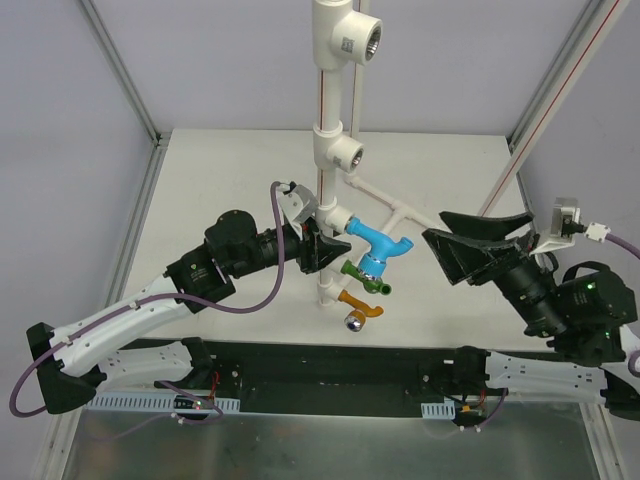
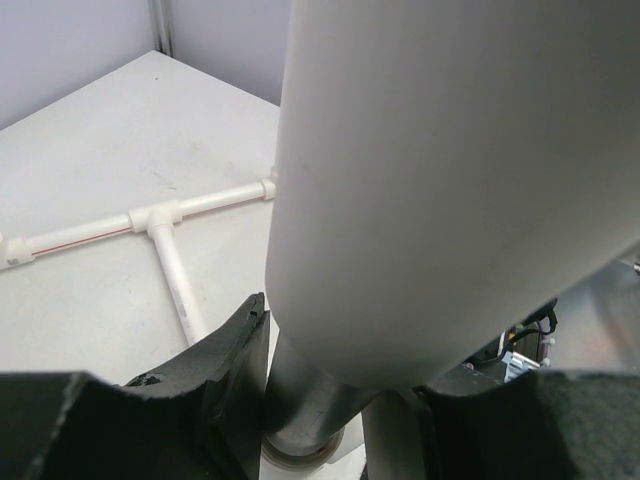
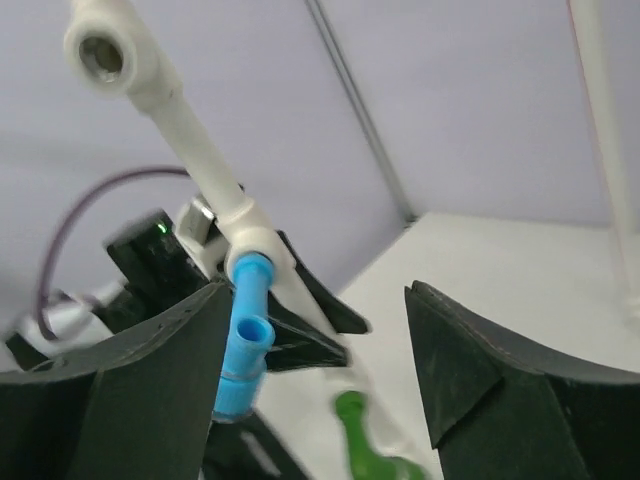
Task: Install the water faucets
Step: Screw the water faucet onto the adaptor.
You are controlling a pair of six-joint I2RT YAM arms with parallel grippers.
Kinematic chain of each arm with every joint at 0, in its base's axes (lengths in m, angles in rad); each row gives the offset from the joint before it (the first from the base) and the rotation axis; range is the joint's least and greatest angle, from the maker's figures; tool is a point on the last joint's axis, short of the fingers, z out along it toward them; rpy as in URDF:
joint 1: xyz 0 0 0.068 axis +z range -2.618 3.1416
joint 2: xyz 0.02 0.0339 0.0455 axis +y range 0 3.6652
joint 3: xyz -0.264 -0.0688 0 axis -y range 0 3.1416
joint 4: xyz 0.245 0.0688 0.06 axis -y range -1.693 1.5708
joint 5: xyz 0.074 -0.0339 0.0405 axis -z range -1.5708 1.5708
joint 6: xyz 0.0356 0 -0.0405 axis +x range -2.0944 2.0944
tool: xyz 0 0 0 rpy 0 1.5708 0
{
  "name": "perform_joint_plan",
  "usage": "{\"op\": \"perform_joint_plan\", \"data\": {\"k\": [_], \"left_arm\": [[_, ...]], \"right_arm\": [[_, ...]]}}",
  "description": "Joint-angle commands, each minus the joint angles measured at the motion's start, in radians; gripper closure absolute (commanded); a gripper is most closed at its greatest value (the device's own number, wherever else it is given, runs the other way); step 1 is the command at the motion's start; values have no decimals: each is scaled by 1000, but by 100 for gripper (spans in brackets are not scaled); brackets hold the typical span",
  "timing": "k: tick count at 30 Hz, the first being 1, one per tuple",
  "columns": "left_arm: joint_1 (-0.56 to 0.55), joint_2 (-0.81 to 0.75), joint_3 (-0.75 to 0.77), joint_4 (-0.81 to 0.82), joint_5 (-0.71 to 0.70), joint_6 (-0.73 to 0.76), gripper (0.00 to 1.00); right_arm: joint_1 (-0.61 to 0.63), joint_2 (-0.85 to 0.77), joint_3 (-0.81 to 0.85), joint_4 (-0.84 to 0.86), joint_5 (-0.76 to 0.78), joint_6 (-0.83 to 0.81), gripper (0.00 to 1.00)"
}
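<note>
A white upright pipe (image 1: 325, 100) carries three water faucets. The light blue faucet (image 1: 383, 247) sits in a white tee (image 1: 336, 218), the green faucet (image 1: 362, 277) juts out below it, and the orange faucet (image 1: 357, 303) lowest, its shiny metal end showing. My left gripper (image 1: 325, 248) is shut on the pipe (image 2: 430, 180), one black finger (image 2: 235, 345) on each side. My right gripper (image 1: 445, 245) stands open just right of the blue faucet, holding nothing. In the right wrist view the blue faucet (image 3: 240, 340) lies beside the left finger (image 3: 150, 370), apart from the gripper (image 3: 318, 292), with the green faucet (image 3: 365, 440) lower.
Two higher tees (image 1: 350, 152) (image 1: 365, 38) on the pipe have bare threaded mouths. The stand's white T-shaped foot pipes (image 1: 400, 208) (image 2: 155, 215) lie flat on the white table (image 1: 220, 180). Metal frame posts (image 1: 545, 110) rise at the corners.
</note>
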Motion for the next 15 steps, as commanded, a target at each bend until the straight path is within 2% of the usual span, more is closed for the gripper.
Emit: {"op": "perform_joint_plan", "data": {"k": [1, 4, 5, 8, 11, 15], "left_arm": [[-7, 14, 2, -72, 28, -181, 100], [-7, 8, -1, -72, 25, -181, 100], [-5, 8, 0, -72, 26, -183, 100], [-5, -4, -1, -72, 25, -183, 100], [-7, -15, -6, -74, 19, -181, 100], [-5, -15, -11, -74, 17, -181, 100]], "right_arm": [[3, 26, 116, -188, -166, -721, 23], [3, 17, 125, -297, -354, -1067, 20], [3, 0, 104, -285, -410, -1216, 20], [3, -49, 20, -131, -549, -1465, 19], [3, -11, 62, -208, -613, -1677, 19], [3, 72, 150, -346, -603, -1884, 19]]}}
